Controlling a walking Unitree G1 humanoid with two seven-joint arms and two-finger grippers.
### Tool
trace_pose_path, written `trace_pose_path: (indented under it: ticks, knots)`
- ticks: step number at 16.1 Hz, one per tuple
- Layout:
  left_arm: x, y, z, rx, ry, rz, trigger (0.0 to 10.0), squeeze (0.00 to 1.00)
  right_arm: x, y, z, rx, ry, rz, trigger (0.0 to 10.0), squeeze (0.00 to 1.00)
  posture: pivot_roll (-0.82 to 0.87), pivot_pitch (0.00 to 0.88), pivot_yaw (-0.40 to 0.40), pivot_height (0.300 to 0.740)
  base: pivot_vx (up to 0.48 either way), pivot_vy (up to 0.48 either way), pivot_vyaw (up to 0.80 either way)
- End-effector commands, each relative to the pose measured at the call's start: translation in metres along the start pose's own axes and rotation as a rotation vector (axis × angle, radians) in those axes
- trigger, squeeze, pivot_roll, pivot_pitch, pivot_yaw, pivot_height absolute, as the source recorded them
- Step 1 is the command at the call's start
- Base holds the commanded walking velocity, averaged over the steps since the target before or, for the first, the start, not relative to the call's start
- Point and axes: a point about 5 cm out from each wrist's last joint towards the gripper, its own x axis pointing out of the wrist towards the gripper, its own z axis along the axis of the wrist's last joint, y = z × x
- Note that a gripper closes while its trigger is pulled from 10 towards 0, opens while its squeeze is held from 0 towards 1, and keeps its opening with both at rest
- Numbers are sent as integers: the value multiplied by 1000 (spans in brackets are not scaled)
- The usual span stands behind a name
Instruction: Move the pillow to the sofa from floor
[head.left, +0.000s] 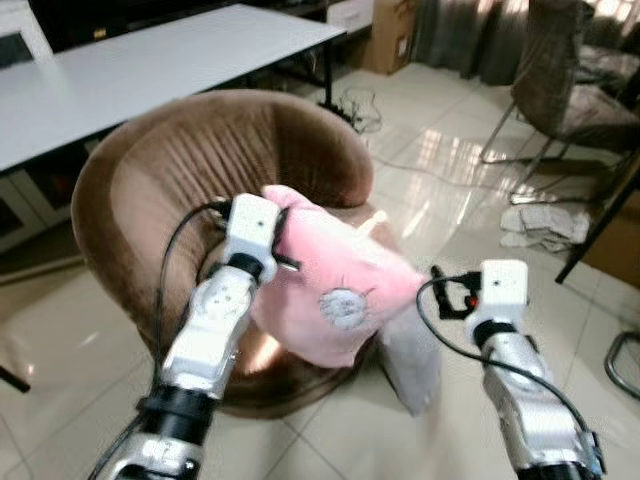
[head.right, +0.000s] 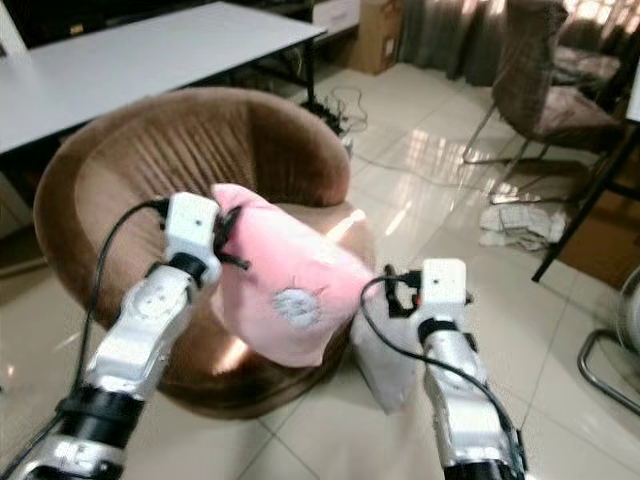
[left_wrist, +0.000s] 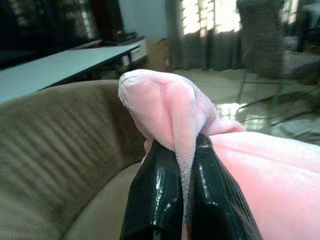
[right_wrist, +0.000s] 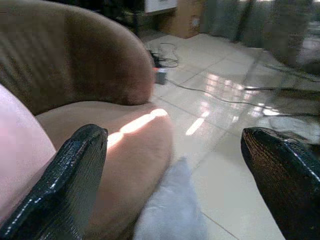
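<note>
A pink pillow (head.left: 340, 290) with a grey patch hangs over the front of the round brown sofa (head.left: 180, 170). My left gripper (left_wrist: 182, 165) is shut on a folded corner of the pillow at its upper left and holds it above the seat. My right gripper (right_wrist: 174, 135) is open and holds nothing; it sits just off the pillow's right edge, above the floor beside the sofa. In the left eye view the right gripper (head.left: 447, 292) points forward, past the pillow's right side.
A grey cushion (head.left: 412, 365) leans on the floor against the sofa's front right. A white table (head.left: 150, 60) stands behind the sofa. Cables (head.left: 360, 105), a chair (head.left: 570, 90) and a pile of papers (head.left: 545, 225) lie on the glossy tiles to the right.
</note>
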Motion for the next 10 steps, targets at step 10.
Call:
trace_pose_path:
  ticks: [10]
  knots:
    - [3, 4, 13, 11, -53, 15, 10000, 0, 2, -4, 4, -23, -11, -3, 10000, 0, -35, 0, 49, 740, 357, 0, 64]
